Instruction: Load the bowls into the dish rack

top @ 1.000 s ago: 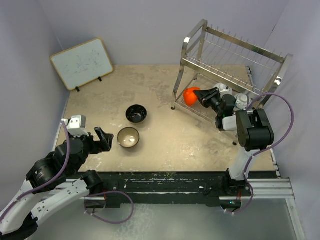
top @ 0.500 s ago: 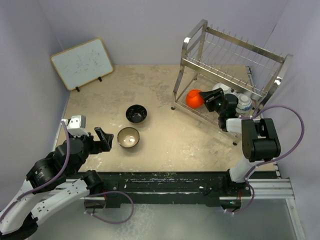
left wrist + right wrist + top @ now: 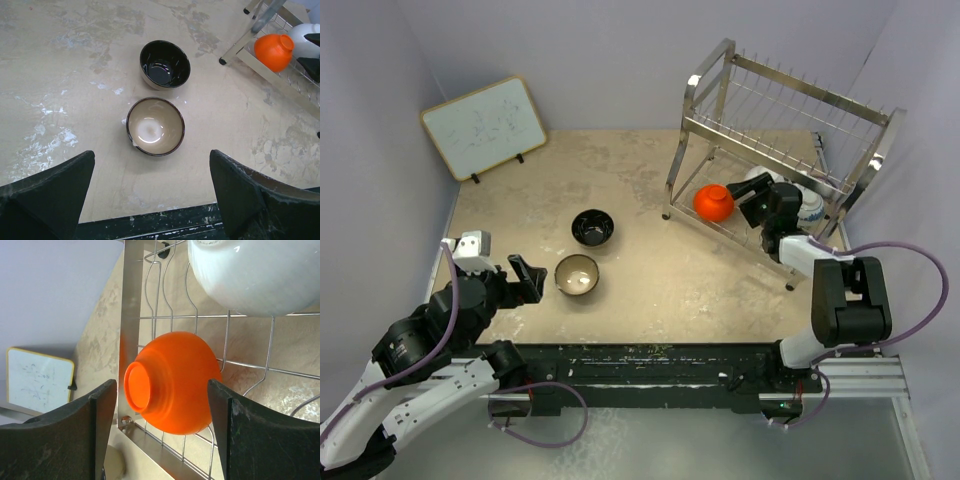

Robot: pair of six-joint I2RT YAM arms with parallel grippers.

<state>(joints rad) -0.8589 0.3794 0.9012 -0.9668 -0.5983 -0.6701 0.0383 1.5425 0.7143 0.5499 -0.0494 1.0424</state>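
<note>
Your right gripper [image 3: 748, 203] has let go of the orange bowl [image 3: 714, 201] and spread its jaws since a second ago, and the right arm's elbow has swung out toward the near right corner. You can see the orange bowl on the lower tier of the dish rack [image 3: 790, 120], at the left end, tipped so that its foot ring shows. In the right wrist view it lies on the wires between the two parted fingers, with a clear gap at the left finger [image 3: 95, 435]; whether the other finger touches it, you cannot tell.

Behind the orange bowl on the same tier sits the white bowl [image 3: 759, 177]. The blue-and-white bowl [image 3: 808, 205] stands farther right, partly hidden by the gripper.

Out on the table [image 3: 640, 170], well apart from the rack, the black bowl [image 3: 592, 227] stands upright. The tan bowl [image 3: 577, 274] is just in front of it, also upright, pale inside facing up.

Your left gripper [image 3: 530, 280] hovers near the tan bowl, on its left, jaws wide and holding nothing. A whiteboard [image 3: 483, 127] leans at the far left corner.
</note>
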